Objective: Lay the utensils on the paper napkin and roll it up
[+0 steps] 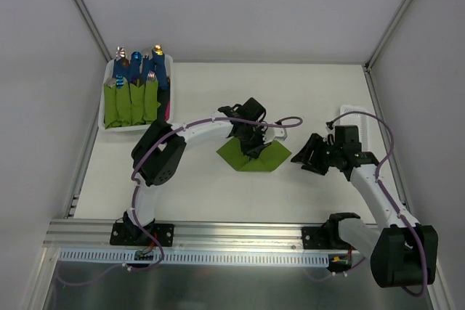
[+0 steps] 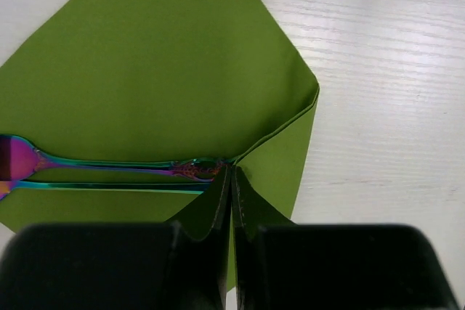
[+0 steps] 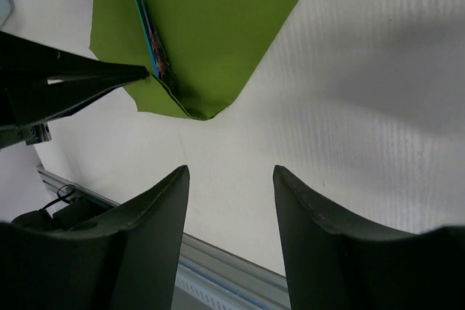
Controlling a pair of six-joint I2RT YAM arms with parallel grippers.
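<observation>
Napkin mid-table, tray in the upper left corner.
In the top view the napkin (image 1: pixel 272 157) lies at the centre of the table (image 1: pixel 218 92), with the left pincer (image 1: pixel 253 149) over it and the right pincer (image 1: pixel 309 157) just to its right, apart from it. The utensils (image 2: pixel 109 172) lie side by side on the napkin, ends at the left pincer's tips, where an edge folds up. The tray (image 1: pixel 102 117) at upper left holds a row of bundles (image 1: pixel 132 101).
</observation>
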